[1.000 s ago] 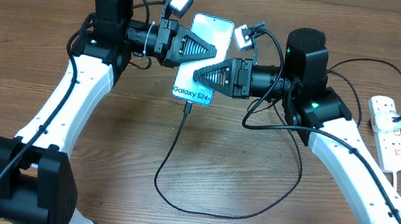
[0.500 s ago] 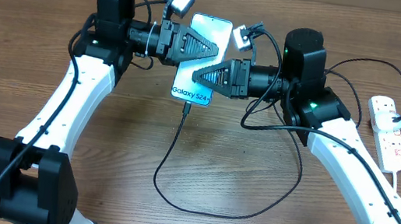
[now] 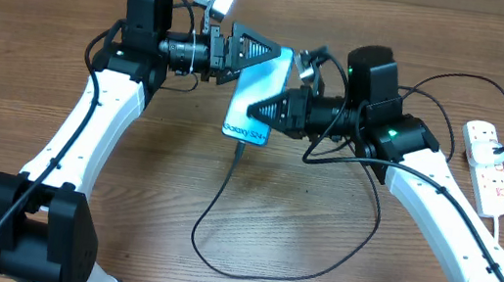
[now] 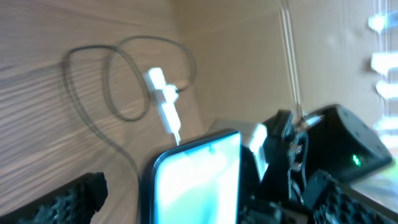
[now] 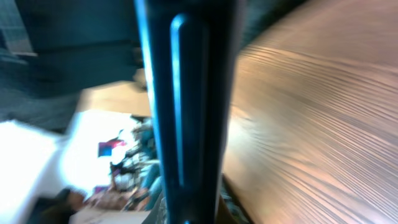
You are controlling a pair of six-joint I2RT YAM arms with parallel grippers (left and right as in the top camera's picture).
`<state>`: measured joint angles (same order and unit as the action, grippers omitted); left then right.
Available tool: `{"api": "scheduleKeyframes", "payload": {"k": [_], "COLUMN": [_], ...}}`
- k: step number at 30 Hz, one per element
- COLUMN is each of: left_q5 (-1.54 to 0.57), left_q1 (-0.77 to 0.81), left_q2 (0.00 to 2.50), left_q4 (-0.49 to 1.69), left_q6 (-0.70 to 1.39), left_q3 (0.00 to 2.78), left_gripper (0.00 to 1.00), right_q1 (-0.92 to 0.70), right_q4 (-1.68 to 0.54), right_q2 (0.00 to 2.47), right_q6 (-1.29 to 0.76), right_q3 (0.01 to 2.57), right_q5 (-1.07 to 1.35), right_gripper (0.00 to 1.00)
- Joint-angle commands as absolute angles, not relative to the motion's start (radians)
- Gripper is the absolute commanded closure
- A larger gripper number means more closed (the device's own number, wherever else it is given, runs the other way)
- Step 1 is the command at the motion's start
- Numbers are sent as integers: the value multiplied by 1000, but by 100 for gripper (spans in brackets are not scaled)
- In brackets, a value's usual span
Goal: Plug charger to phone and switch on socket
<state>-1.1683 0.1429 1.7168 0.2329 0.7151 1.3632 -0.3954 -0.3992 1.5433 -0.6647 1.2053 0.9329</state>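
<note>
Wooden table (image 3: 125,202) is carrying the set-up. Right gripper (image 3: 256,111) is clamping the phone (image 3: 258,85) by its thin edge, tilted up off the surface at centre. Left gripper (image 3: 266,52) is standing wide apart around the phone's top, holding nothing. Charger (image 3: 215,195) appears to be hanging from the phone's lower end. Likely risks: the one-sided grip slipping, or cable drag unseating the plug. Socket (image 3: 489,174) is lying well apart, far right.

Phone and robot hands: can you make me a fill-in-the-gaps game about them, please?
1. The right gripper is ____ on the phone.
2. The left gripper is ____ and holds nothing.
3. The charger has a long thin cable coloured ____.
4. The socket by the table's edge is coloured ____.

Missing words: shut, open, black, white.
</note>
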Motion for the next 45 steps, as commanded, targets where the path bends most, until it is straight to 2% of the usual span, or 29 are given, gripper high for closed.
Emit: {"api": "scheduleKeyframes", "payload": {"k": [1, 7, 9, 14, 17, 24, 42, 45], "left_q5": [-1029, -903, -773, -270, -128, -67, -68, -68], "left_q1": [121, 81, 71, 71, 71, 71, 72, 72], "left_q2": [1713, 1713, 1713, 1713, 1713, 1713, 1713, 1713], "left_q4": [314, 537, 628, 799, 852, 863, 862, 862], "left_q6": [598, 448, 395, 316, 272, 239, 239, 239], "left_q3": [1365, 1365, 1365, 1365, 1365, 1365, 1365, 1365], "left_gripper": [0, 0, 0, 0, 0, 0, 0, 0], "right_q1": [-397, -397, -397, -397, -397, -397, -399, -399], "right_q4": [-497, -654, -686, -734, -733, -664, -515, -506], "right_q2": [1532, 1547, 1564, 1636, 1705, 1866, 2021, 2025], "right_q6": [-537, -454, -435, -436, -436, -436, -436, -436], "right_q3": [1224, 1224, 1224, 1224, 1224, 1224, 1224, 1224], "right_q5": [669, 395, 349, 352, 416, 603, 608, 607], "right_gripper": [96, 96, 96, 96, 96, 96, 96, 90]}}
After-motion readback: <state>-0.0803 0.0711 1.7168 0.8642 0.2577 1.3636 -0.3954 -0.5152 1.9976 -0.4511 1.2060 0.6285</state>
